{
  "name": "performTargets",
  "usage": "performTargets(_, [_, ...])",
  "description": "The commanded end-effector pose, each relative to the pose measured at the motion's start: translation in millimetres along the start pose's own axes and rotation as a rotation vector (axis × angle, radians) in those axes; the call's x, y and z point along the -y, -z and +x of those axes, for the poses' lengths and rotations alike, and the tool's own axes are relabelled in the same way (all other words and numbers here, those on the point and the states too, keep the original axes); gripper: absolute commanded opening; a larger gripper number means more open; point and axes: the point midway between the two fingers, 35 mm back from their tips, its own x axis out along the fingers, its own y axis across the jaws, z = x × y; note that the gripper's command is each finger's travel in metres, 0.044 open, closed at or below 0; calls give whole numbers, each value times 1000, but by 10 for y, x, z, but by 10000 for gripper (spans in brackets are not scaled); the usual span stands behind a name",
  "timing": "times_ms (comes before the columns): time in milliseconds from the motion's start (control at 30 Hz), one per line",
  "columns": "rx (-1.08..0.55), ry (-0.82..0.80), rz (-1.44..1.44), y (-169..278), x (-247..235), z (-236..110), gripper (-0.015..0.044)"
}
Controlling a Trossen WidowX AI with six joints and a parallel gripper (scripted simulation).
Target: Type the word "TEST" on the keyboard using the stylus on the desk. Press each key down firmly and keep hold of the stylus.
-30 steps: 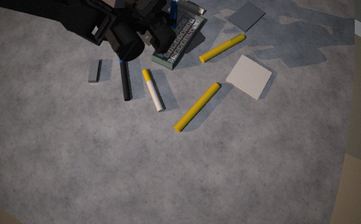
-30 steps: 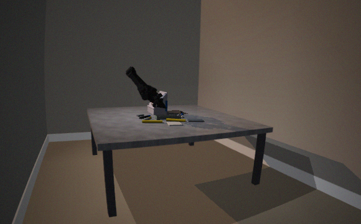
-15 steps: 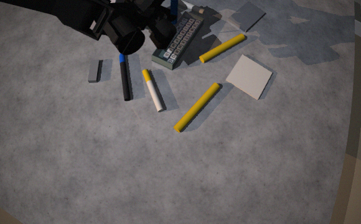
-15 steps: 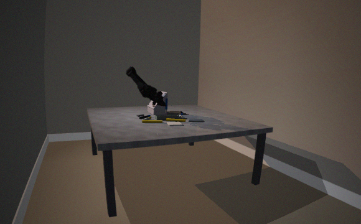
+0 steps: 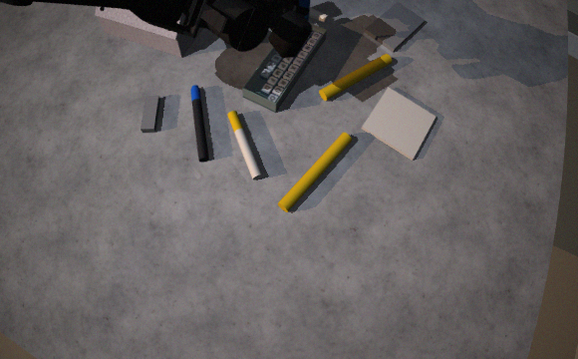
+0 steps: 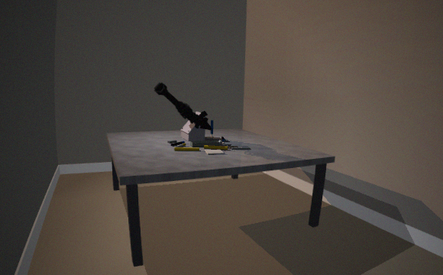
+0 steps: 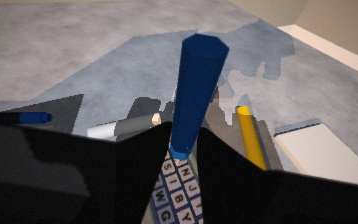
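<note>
My gripper [image 7: 185, 130] is shut on a dark blue stylus [image 7: 197, 90] [image 6: 211, 127], which stands upright between the black fingers. The stylus tip shows between the fingers, just above the keys. The dark green keyboard [image 5: 281, 72] [image 7: 180, 187] lies at the back of the desk; the arm [image 5: 249, 22] covers its far part in the top view. In the wrist view I read keys such as J, N, B, Y and G right under the fingers. I cannot tell whether the tip touches a key.
Near the keyboard lie two yellow rods [image 5: 315, 171] [image 5: 355, 76] [image 7: 250, 135], a yellow and white marker [image 5: 244, 145], a black marker with a blue cap [image 5: 198, 122] [image 7: 17, 118], a grey block [image 5: 149, 114], a white pad [image 5: 400, 123] [image 7: 325, 152] and a grey tile [image 5: 403, 26].
</note>
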Motion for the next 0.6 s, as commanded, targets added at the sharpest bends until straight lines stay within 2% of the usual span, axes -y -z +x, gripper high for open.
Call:
performTargets(0, [-5, -7, 5, -42, -82, 83, 0])
performTargets(567, [-6, -8, 5, 141, -71, 180, 0])
